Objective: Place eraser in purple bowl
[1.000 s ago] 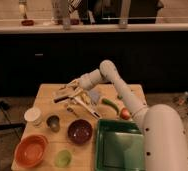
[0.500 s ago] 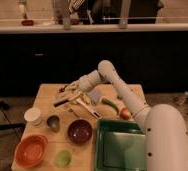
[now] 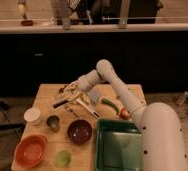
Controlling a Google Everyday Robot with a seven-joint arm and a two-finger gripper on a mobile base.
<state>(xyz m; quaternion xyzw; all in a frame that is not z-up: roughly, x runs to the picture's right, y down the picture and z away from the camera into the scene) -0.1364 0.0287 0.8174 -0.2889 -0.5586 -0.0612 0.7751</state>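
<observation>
The eraser (image 3: 60,103) is a small dark flat block held in my gripper over the wooden table's back left part. My gripper (image 3: 70,93) is just above and to the right of it, at the end of the white arm that reaches in from the right. The purple bowl (image 3: 80,131) stands in front of them, near the table's middle, with nothing in it.
A white-handled utensil (image 3: 88,108) and a blue-grey block (image 3: 95,95) lie right of the gripper. A white cup (image 3: 33,116), a small dark cup (image 3: 53,122), an orange bowl (image 3: 30,150) and a pale green cup (image 3: 63,158) stand at the left. A green tray (image 3: 119,148) is at the front right.
The gripper and the dark eraser at its tip have shifted slightly. The bowls and cups have not moved.
</observation>
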